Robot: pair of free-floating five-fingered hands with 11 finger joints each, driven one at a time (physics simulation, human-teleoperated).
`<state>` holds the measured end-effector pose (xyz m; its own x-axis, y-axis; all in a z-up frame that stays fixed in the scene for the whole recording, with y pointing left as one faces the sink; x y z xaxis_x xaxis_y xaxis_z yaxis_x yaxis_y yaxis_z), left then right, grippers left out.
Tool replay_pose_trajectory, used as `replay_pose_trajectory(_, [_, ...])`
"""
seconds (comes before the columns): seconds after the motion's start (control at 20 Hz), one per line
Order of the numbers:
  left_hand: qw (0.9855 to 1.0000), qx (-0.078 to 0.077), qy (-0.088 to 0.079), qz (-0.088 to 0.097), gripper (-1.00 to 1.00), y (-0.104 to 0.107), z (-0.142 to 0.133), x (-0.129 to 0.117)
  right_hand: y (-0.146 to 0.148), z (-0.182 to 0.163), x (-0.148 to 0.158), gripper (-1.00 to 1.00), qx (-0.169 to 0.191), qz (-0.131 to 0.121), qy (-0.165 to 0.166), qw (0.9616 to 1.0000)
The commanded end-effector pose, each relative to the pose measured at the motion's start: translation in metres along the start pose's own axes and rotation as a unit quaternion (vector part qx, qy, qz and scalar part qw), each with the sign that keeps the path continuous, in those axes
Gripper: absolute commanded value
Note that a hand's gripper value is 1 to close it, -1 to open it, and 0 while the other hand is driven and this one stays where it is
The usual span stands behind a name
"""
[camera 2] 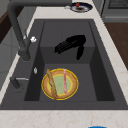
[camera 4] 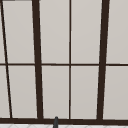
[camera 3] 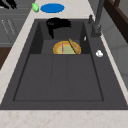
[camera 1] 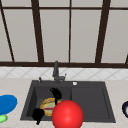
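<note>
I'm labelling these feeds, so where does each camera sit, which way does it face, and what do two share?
Front view: before the sink, facing the window; left hand and right hand by the plate.
Left side view: at the sink's left end, looking along it; a hand hangs beyond the plate.
Right side view: at the right end, looking back along it; a hand beyond the plate.
Upper view: faces the window, faucet at the bottom edge.
Shared: both side views show plate and faucet.
</note>
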<state>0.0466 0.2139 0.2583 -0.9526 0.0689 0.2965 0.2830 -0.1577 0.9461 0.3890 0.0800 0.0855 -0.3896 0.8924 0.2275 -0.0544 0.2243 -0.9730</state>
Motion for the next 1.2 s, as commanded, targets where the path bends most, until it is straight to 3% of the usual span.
replay_pose_trajectory(0.0, [1.0000, 0.000, 0.000, 0.000, 0.00, 0.000, 0.000, 0.000, -0.016, 0.015, -0.012, -1.00, -0.040, 0.035, -0.033, 0.9980])
replay_pose_trajectory(0.25, [1.0000, 0.000, 0.000, 0.000, 0.00, 0.000, 0.000, 0.000, -0.033, 0.025, -0.026, -1.00, -0.092, 0.045, -0.061, 0.9929])
replay_pose_trajectory(0.45, [1.0000, 0.000, 0.000, 0.000, 0.00, 0.000, 0.000, 0.000, -0.046, 0.025, -0.037, -1.00, -0.136, 0.065, -0.065, 0.9864])
replay_pose_trajectory(0.7, [1.0000, 0.000, 0.000, 0.000, 0.00, 0.000, 0.000, 0.000, -0.071, 0.016, -0.061, -1.00, -0.159, 0.075, -0.081, 0.9811])
replay_pose_trajectory(1.0, [1.0000, 0.000, 0.000, 0.000, 0.00, 0.000, 0.000, 0.000, -0.113, -0.006, -0.087, -1.00, -0.142, 0.070, -0.082, 0.9839])
replay_pose_trajectory(1.15, [1.0000, 0.000, 0.000, 0.000, 0.00, 0.000, 0.000, 0.000, -0.113, -0.025, -0.096, -1.00, -0.127, 0.060, -0.070, 0.9876])
